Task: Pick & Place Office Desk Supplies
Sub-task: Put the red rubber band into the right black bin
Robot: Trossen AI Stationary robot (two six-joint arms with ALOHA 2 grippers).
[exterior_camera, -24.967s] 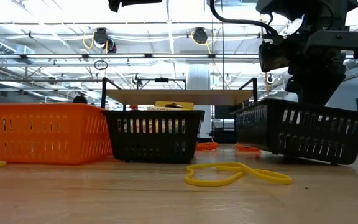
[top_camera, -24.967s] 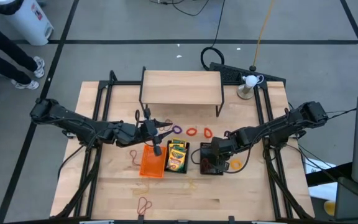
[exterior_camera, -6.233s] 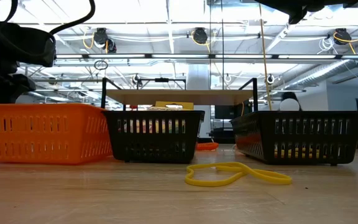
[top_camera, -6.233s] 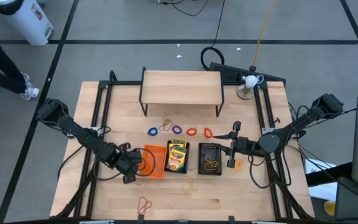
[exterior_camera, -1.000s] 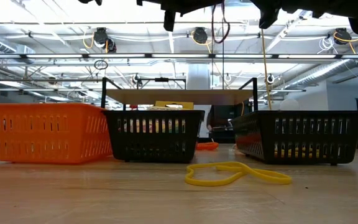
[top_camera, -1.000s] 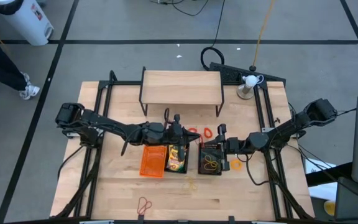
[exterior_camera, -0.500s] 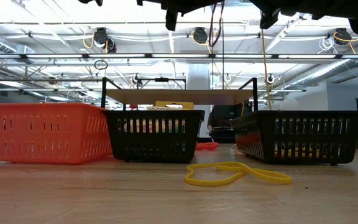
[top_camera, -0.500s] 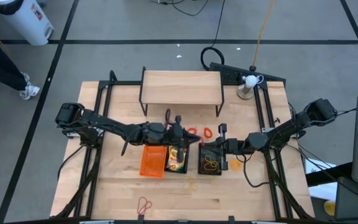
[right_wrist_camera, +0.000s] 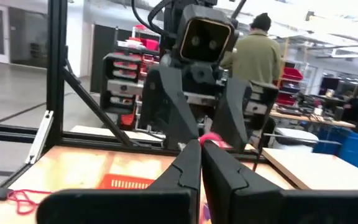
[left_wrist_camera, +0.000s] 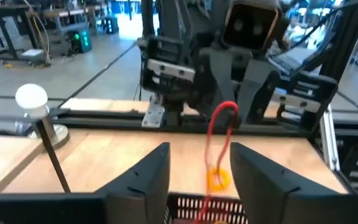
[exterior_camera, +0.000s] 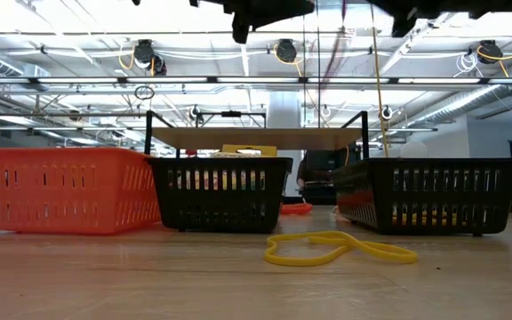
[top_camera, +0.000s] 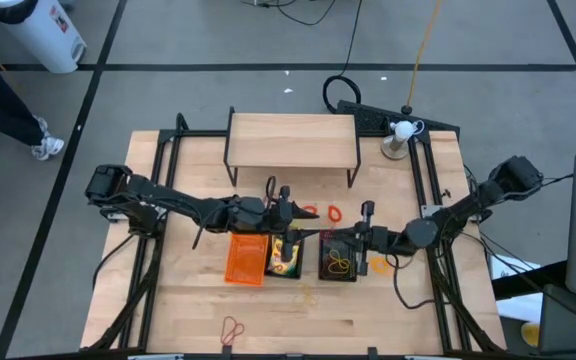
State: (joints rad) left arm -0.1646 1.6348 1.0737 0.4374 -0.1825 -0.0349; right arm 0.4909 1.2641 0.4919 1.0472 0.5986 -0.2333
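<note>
Surface [top_camera: 398,320]: 1 black mesh tray [top_camera: 322,260] right of centre, apparently straight below the right end effector [right_wrist_camera: 201,146]. That end effector is pinched shut on 1 red rubber band [left_wrist_camera: 219,134], which hangs lengthwise-vertical. The left end effector [left_wrist_camera: 201,150] faces it nearby, fingers spread, empty.

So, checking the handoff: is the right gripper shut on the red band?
Shut on it: the right gripper pinches the red band, seen in both wrist views.

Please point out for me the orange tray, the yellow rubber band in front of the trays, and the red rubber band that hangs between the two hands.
orange tray [exterior_camera: 65,190]: low view, front wall.
yellow rubber band [exterior_camera: 336,249]: low view, its loop.
red rubber band [left_wrist_camera: 218,127]: left wrist view, upper strand.
</note>
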